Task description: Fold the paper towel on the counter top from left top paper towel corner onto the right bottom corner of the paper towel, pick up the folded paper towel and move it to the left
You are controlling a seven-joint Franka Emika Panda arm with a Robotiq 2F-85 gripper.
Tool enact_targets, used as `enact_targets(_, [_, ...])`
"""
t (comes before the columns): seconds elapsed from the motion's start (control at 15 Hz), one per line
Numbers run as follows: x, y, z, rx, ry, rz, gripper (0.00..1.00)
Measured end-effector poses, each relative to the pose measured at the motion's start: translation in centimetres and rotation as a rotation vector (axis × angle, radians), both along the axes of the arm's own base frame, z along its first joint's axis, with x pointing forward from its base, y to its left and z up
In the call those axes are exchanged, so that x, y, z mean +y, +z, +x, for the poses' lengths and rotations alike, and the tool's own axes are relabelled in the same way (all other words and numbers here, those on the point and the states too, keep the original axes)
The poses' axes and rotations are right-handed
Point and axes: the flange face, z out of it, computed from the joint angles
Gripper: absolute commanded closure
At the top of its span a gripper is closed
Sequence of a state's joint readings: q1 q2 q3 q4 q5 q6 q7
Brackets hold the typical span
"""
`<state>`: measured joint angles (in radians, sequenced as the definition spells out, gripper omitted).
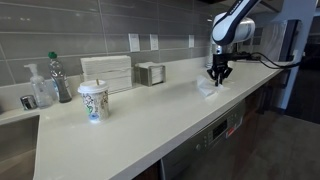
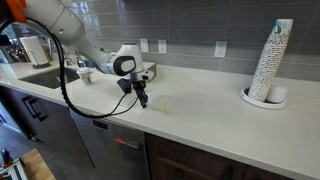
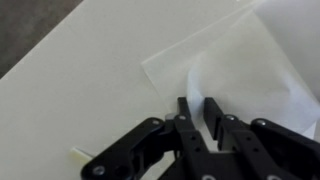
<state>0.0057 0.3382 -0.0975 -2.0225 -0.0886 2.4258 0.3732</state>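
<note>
The paper towel [image 3: 250, 70] is thin and white and lies on the white counter; in an exterior view [image 1: 207, 88] it shows faintly under the arm. My gripper [image 3: 198, 108] points down at the towel's edge, and its black fingers are slightly open beside a raised fold of the towel. It stands just above the counter in both exterior views [image 1: 218, 72] [image 2: 142, 98]. In the exterior view from the counter's front the towel is hard to tell from the counter.
A patterned paper cup [image 1: 93, 102], a stack of white paper towels, a napkin holder [image 1: 150, 73], a bottle [image 1: 60, 78] and a soap dispenser [image 1: 40, 88] stand along the counter. A stack of cups [image 2: 272, 62] stands at the far end. A small pale scrap [image 3: 78, 153] lies near the gripper.
</note>
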Motion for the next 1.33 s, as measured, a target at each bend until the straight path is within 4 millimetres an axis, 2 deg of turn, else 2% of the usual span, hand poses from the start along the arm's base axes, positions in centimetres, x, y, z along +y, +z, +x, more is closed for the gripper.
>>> enact_targets(0.27, [0.2,-0.1,-0.1,0.003,-0.017,0.001,0.14])
enact_targets(0.4, [0.2,-0.3,-0.2,0.016,-0.036,0.002,0.01])
enact_targets(0.87, [-0.8,-1.9,-2.3,0.058,-0.114,0.007,0.0])
enact_targets(1.33, [-1.2,-2.4,-3.2,-0.025,-0.163,0.055,0.02])
